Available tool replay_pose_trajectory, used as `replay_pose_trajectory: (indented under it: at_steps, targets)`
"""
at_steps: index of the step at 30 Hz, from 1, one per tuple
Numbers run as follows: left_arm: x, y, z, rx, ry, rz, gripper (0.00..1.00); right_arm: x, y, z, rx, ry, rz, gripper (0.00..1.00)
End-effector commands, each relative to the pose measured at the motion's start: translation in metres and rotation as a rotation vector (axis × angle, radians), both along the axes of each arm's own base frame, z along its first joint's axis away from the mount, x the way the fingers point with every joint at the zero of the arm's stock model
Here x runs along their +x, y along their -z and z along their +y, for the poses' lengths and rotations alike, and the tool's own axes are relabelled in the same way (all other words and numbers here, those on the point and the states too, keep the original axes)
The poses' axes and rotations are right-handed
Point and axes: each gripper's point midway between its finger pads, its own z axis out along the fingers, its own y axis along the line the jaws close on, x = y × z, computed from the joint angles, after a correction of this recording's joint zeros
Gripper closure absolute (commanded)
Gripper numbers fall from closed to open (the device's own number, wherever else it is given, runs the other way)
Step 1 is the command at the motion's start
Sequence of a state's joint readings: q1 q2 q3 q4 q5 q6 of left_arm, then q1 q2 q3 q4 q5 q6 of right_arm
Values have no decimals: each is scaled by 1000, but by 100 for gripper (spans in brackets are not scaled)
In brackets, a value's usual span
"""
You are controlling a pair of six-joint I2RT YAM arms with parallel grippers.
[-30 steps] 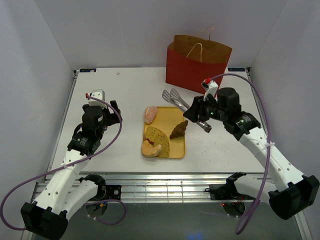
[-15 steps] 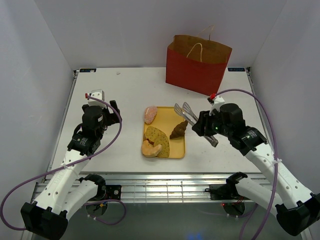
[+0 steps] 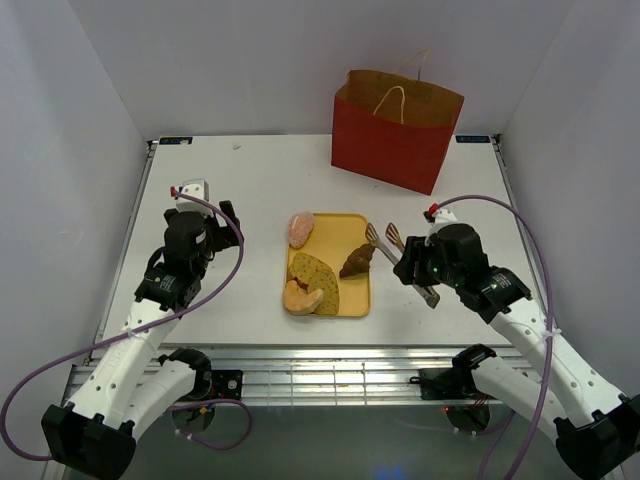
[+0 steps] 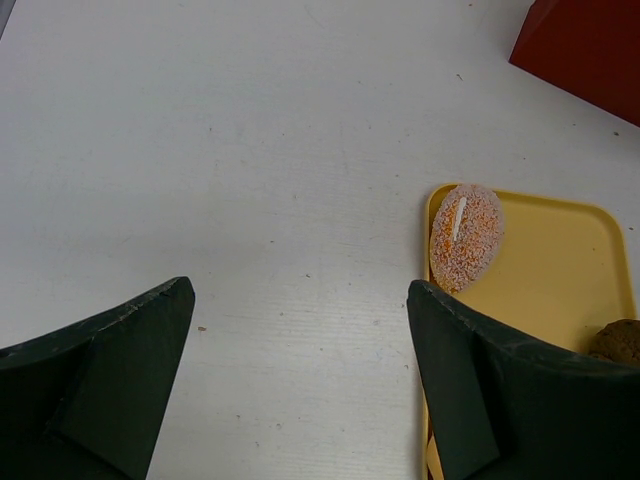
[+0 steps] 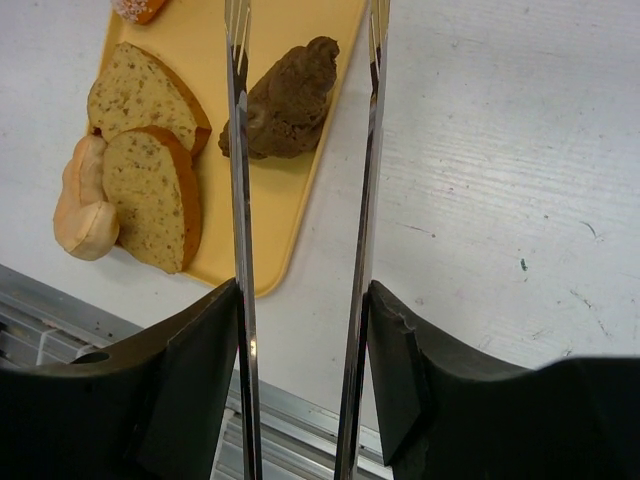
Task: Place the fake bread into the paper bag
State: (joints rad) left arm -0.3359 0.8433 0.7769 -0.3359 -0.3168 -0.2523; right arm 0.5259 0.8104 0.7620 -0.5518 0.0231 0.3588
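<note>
Right fingers (image 5: 190, 380) clamp tongs (image 5: 240, 200); blades apart, tips near croissant (image 5: 285, 100) at right edge of tray (image 5: 275, 190). Left fingers (image 4: 100, 370) wide, empty, over table (image 4: 250, 150) left of tray. Bread all on tray: croissant, two slices (image 5: 140, 150), pink roll (image 4: 465, 235), tan roll (image 5: 85, 210). Bag (image 3: 395, 130) upright at far side, well apart.

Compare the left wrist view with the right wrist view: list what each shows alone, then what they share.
Left wrist only: a corner of the tall red paper bag and the open left claw. Right wrist only: the long metal tongs gripped in the right claw, two yellow speckled bread slices and a pinkish-tan knotted roll. Both: the flat yellow tray, the dark brown croissant, the white table and the orange-pink speckled roll, only a sliver in the right wrist view.
</note>
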Motion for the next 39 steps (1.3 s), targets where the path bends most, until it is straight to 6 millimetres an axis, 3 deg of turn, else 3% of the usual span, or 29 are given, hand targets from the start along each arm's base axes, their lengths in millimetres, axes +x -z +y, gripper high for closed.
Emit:
replay_pose_trajectory:
  at_steps: [1, 10, 22, 31, 34, 39]
  targets:
    - [1, -8, -3, -10, 10, -23, 2, 6, -1, -3, 15, 48, -27, 43]
    - [1, -7, -4, -10, 14, -19, 2, 8, 20, 5, 34, 38, 11, 41]
    - [0, -10, -2, -11, 10, -29, 2, 13, 30, 9, 38, 50, 33, 41]
    - [0, -9, -5, -14, 22, -24, 2, 12, 34, 27, 109, 0, 58, 42]
    - [0, -10, -5, -16, 23, -27, 2, 11, 33, 31, 126, -14, 66, 46]
    - [0, -10, -5, -17, 26, -28, 2, 13, 26, 33, 137, -18, 52, 70]
